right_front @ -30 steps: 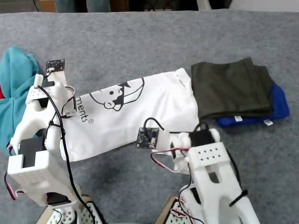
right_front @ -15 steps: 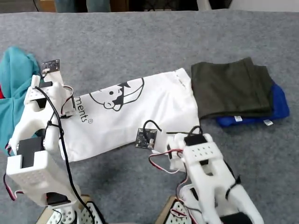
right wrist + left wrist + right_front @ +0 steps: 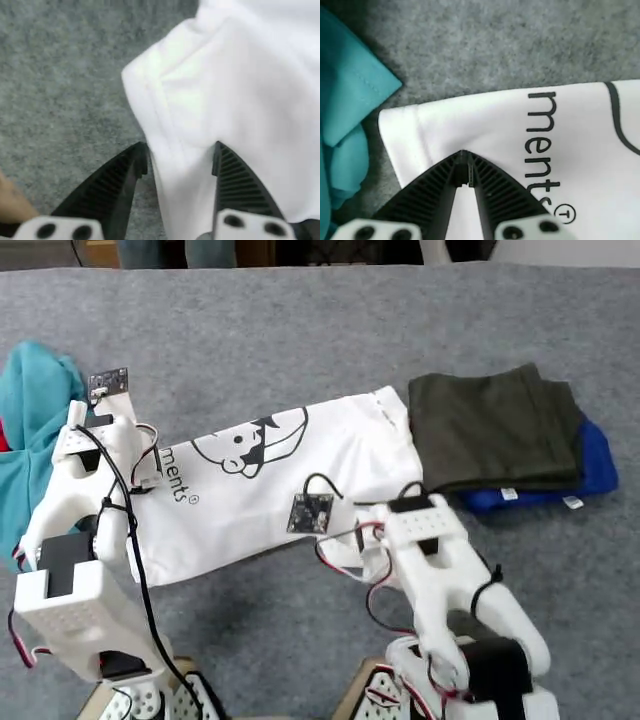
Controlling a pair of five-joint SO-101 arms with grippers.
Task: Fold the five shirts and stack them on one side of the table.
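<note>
A white shirt (image 3: 290, 475) with a black print lies folded lengthwise, slanting across the middle of the grey table. In the left wrist view my left gripper (image 3: 465, 170) is shut, its tips pinched on the white shirt (image 3: 520, 125) close to the corner by the printed letters. My right gripper (image 3: 179, 152) is open and straddles the shirt's rolled near edge (image 3: 165, 110); in the high view it sits at the shirt's near side (image 3: 372, 540). A folded olive shirt (image 3: 490, 430) rests on a folded blue shirt (image 3: 597, 468) at the right.
A crumpled teal shirt (image 3: 30, 400) lies at the table's left edge, just beyond the left arm (image 3: 95, 465), with a bit of red under it. Bare grey table (image 3: 300, 330) stretches along the far side.
The right arm has swung toward the white shirt, bringing its open gripper to the shirt's near edge. The left arm shifted only slightly and stays shut on the shirt.
</note>
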